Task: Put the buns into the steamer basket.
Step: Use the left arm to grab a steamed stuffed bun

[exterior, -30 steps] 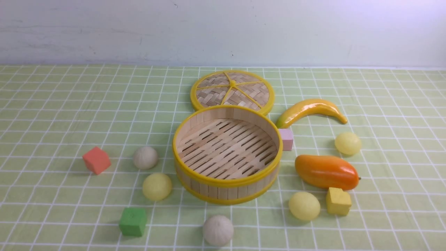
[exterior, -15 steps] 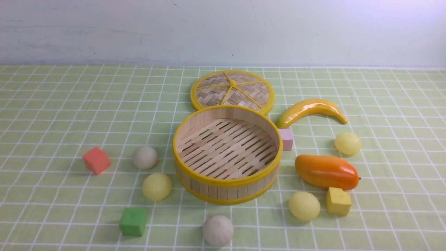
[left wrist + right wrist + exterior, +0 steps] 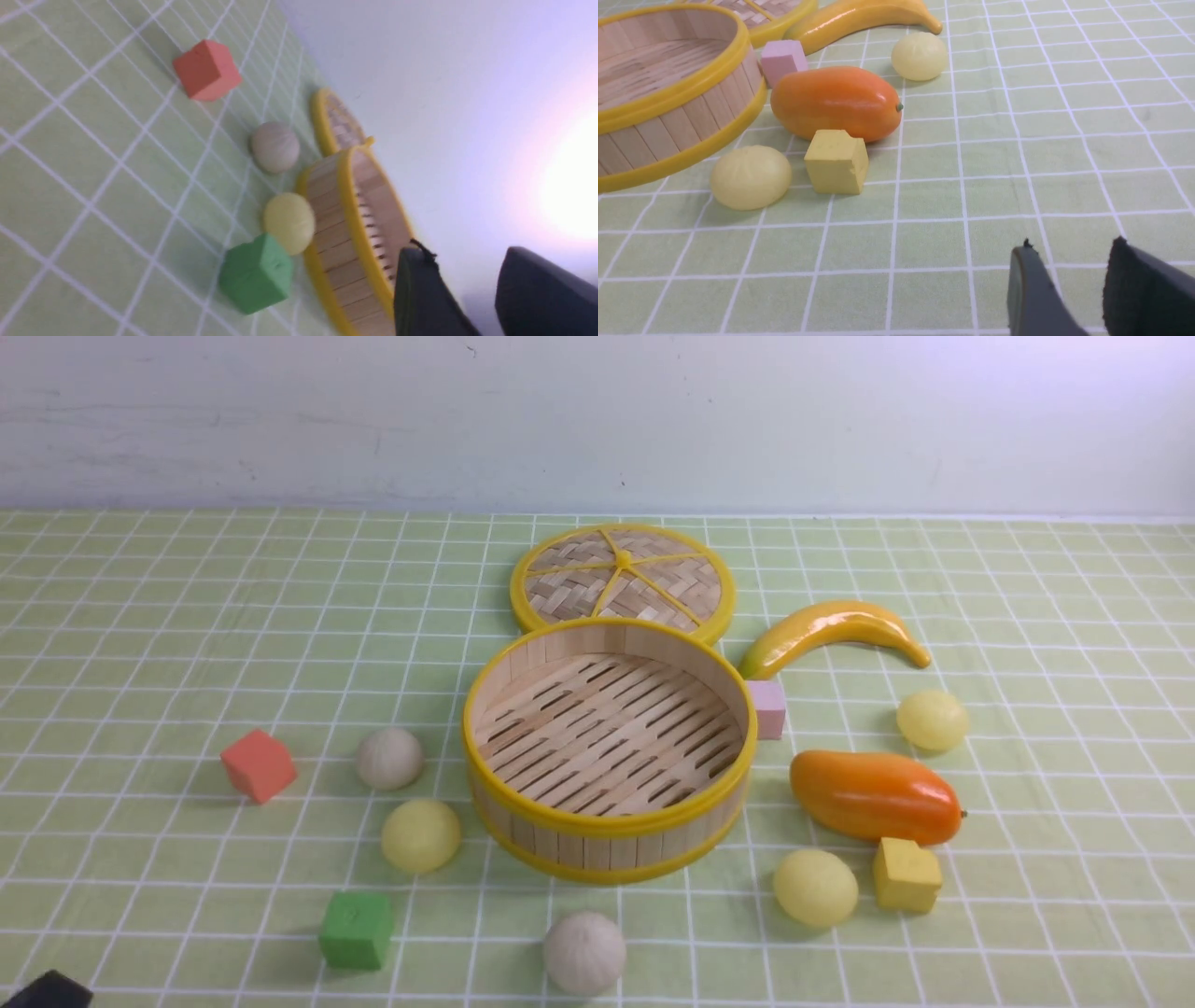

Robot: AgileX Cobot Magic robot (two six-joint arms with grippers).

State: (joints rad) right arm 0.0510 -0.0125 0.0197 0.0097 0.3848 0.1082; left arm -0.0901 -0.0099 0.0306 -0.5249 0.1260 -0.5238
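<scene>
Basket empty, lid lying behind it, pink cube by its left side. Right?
Not quite: the front view shows the pink cube by the right side of the steamer basket, not the left. The basket is empty, and the lid lies behind it.

The upper part of the front view is filled by a plain off-white wall (image 3: 840, 420), marked by faint scuffs and dark specks. A bluish brightness is seen toward its upper right. Below, everything is covered by a pale green cloth (image 3: 140, 616) crossed by white grid lines.
</scene>
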